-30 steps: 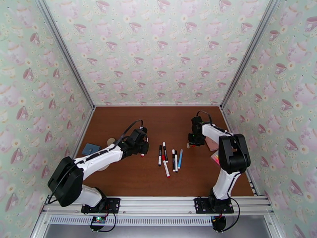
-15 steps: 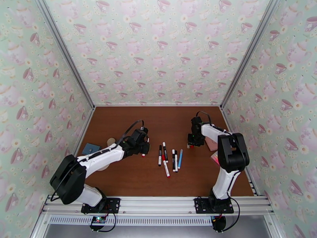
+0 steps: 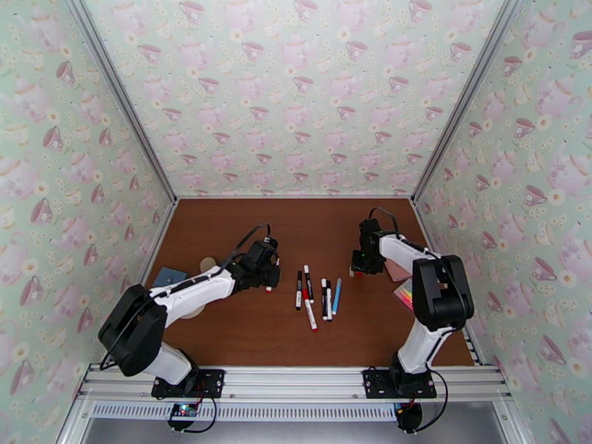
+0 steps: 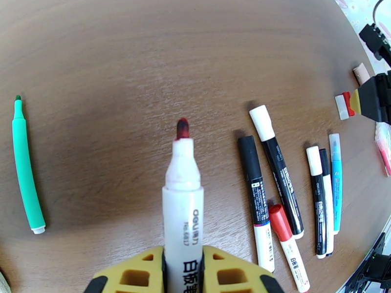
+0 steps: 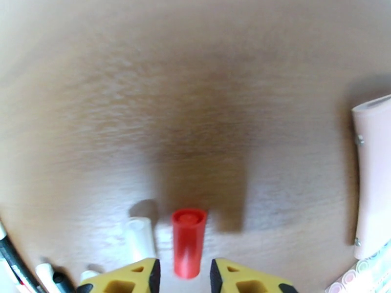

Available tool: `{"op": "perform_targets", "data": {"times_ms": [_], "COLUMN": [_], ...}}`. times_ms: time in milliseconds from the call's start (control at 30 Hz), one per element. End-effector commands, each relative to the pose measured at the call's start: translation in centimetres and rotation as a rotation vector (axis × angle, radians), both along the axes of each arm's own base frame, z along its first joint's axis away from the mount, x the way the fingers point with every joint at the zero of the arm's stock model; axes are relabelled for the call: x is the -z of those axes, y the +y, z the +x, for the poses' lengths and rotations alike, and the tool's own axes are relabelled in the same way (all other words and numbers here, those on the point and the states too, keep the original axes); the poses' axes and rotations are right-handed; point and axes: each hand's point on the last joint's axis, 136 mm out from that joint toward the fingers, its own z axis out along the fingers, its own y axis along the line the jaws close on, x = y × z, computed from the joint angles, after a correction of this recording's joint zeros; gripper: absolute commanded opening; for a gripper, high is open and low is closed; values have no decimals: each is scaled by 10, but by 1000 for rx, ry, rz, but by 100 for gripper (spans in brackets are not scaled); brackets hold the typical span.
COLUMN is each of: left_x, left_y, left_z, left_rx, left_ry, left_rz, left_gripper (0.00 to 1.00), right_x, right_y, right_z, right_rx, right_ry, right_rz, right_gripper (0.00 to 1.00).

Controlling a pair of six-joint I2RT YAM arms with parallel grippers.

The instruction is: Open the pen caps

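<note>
Left tool (image 4: 182,262) yellow fingers (image 4: 132,274) clamped on a white-barrelled marker pen (image 4: 182,211), cap off, red nib pointing far, above the brown wooden tabletop (image 4: 122,54). Slim green plastic pen (image 4: 23,164) lies well apart on the left. On the right, a loose group of six pens: black-capped (image 4: 255,191), white-capped black (image 4: 276,167), red-capped white (image 4: 288,245), two slim black-and-white (image 4: 317,201), light blue (image 4: 335,181). Far right: stubby red cap (image 4: 348,103) beside a white cap (image 4: 340,106).
</note>
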Motion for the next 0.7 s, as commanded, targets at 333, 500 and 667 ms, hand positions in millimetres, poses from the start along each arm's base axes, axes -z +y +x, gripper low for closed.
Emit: {"op": "perform_targets", "data": {"times_ms": [333, 500, 667], "left_x": [8, 16, 28], "left_y": [16, 23, 29], "left_z": [24, 31, 39], "left_rx": [-78, -117, -152], "left_ry": [-17, -8, -1], "left_rz": [143, 204, 266], "left_gripper": [6, 6, 6], "right_x": [-54, -75, -89], "right_y": [38, 61, 79], "right_z": [1, -3, -13], "right_rx": [-7, -53, -103], "right_ry": [-211, -272, -302], "right_rz": [254, 387, 457], "right_gripper": [45, 50, 55]}}
